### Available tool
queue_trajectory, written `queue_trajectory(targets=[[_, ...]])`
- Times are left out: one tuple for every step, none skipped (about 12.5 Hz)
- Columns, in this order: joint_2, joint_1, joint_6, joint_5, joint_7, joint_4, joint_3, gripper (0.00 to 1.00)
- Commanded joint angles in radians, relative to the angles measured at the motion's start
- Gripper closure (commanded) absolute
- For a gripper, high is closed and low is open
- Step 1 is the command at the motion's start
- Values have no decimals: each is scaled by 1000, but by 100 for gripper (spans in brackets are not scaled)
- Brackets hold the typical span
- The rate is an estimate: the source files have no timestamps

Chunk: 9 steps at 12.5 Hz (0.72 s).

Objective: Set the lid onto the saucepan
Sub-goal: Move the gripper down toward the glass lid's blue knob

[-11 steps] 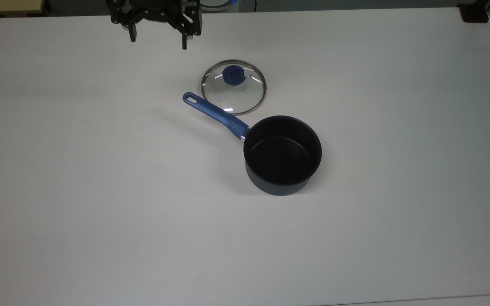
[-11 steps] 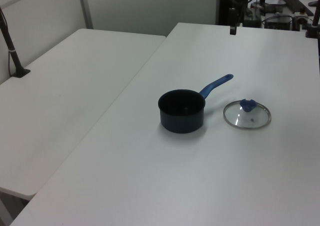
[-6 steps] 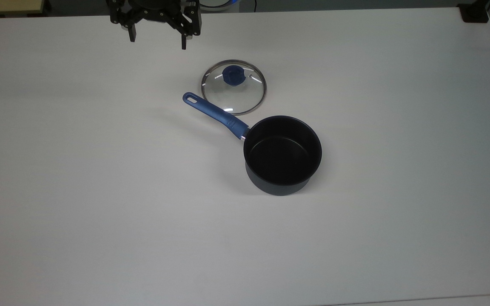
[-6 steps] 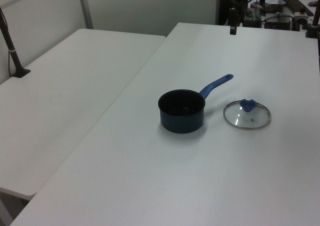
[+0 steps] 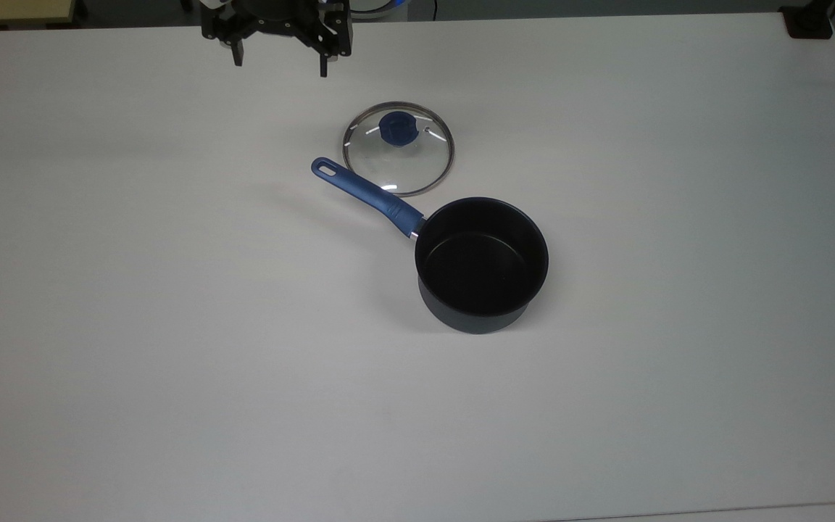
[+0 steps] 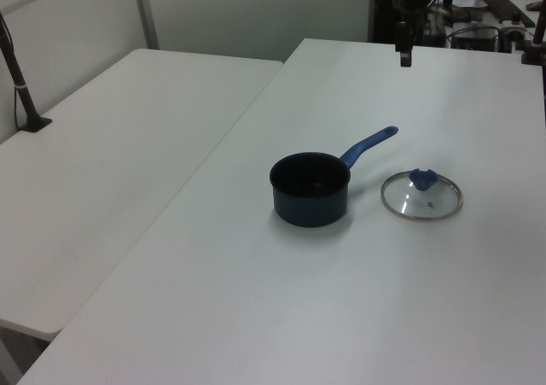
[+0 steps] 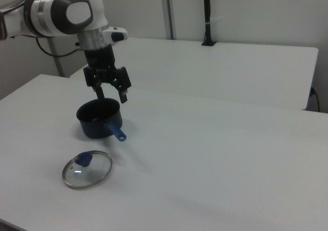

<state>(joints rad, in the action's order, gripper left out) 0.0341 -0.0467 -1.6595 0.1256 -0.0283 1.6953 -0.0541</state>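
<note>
The pan (image 5: pixel 481 264) stands upright on the white table (image 5: pixel 171 326), uncovered, its blue handle (image 5: pixel 367 196) running toward the top view's upper left. The lid (image 5: pixel 398 148) lies flat on the table just beside that handle, knob (image 5: pixel 396 128) up, its rim passing under the handle in the top view. The gripper (image 5: pixel 281 65) hangs above the table well apart from the pan, beyond the lid, jaws spread wide and holding nothing.

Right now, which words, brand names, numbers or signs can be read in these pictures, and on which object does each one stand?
No text can be read.
The lid: no lettering legible on its glass.
The saucepan: no mark visible.
The hand: no label visible.
</note>
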Motion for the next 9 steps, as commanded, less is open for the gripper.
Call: queue_trajectory(targets=[[-67, -56, 11, -15, 31, 113, 0, 0], [-123, -79, -53, -15, 22, 218, 0, 0], [-182, -102, -139, -17, 19, 336, 0, 0], [-224, -114, -184, -17, 19, 421, 3, 0], [-233, -117, -197, -18, 18, 461, 23, 0], [-238, -108, -224, -33, 10, 498, 58, 0], [-231, -107, -296, -46, -40, 535, 100, 0], [-206, -102, -357, -46, -92, 567, 146, 0], [-173, -99, -373, -46, -105, 572, 161, 0]])
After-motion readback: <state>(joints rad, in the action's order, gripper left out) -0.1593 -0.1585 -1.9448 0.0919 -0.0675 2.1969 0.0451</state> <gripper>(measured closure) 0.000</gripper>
